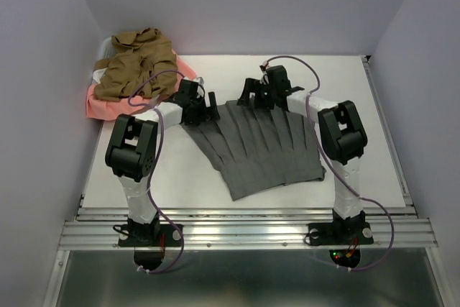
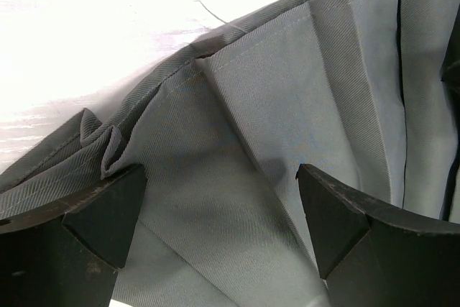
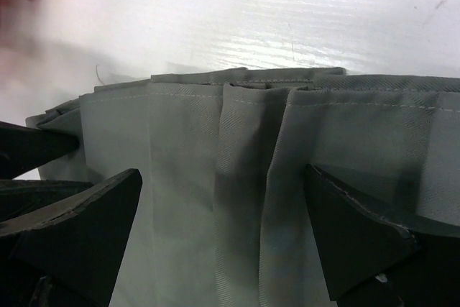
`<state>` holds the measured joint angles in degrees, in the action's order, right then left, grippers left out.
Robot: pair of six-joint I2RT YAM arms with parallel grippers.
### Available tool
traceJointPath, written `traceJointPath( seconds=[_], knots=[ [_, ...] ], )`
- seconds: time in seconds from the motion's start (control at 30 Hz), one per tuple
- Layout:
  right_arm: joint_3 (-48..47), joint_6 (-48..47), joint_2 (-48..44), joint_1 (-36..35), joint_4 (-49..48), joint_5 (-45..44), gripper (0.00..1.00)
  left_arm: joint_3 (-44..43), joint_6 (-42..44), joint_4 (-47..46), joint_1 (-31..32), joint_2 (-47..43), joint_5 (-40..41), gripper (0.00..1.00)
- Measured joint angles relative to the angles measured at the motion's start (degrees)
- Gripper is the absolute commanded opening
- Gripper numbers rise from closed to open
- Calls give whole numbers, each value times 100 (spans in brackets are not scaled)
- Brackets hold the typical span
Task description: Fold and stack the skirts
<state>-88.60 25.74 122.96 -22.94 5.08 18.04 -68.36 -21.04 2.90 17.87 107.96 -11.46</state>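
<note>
Grey pleated cloth: the grey skirt (image 1: 266, 149) lies spread flat at the middle of the table (image 1: 359, 106), hem fanned toward the far side and waistband to the near edge.

Left gripper (image 1: 207, 109): jaws wide apart, holding nothing, set low over the left end of the hem. The left wrist view shows the cloth (image 2: 287, 120) passing between the fingers, with a small crumple at the left corner.

Right gripper (image 1: 259, 98): jaws also wide apart and empty, straddling the hem's far edge further right, where the stitched hem line and stacked pleat edges show (image 3: 251, 177).

Other stock: the tan-brown skirt (image 1: 136, 62) is heaped on the salmon-pink skirt (image 1: 100, 102) at the far-left corner, near the left arm. Neither is folded.

Risks, as judged:
- The jaws may close on the top layer only, so the underside stays behind and the fold comes out ragged.
- The crumpled left corner could be trapped in the fold, leaving a lump that tilts the stack.
- The pleats are loose, so uneven lifting between the two sides would skew them or let them splay.
- Any leftward swing of the left arm could snag the heap.
</note>
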Motion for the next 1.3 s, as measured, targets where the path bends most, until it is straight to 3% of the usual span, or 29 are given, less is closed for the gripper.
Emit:
traceJointPath(
  seconds=[0.63, 0.9, 1.1, 1.3],
  knots=[
    [-706, 2, 721, 0, -308, 299, 100, -105, 22, 2, -37, 96, 74, 99],
    [-717, -249, 616, 0, -98, 136, 100, -684, 101, 393, -37, 184, 140, 99],
    [122, -651, -828, -35, 328, -330, 100, -643, 85, 592, -37, -608, 382, 99],
    [1161, -907, -3049, -573, 546, -1377, 100, 339, -173, 566, -76, -2124, 992, 99]
  ],
)
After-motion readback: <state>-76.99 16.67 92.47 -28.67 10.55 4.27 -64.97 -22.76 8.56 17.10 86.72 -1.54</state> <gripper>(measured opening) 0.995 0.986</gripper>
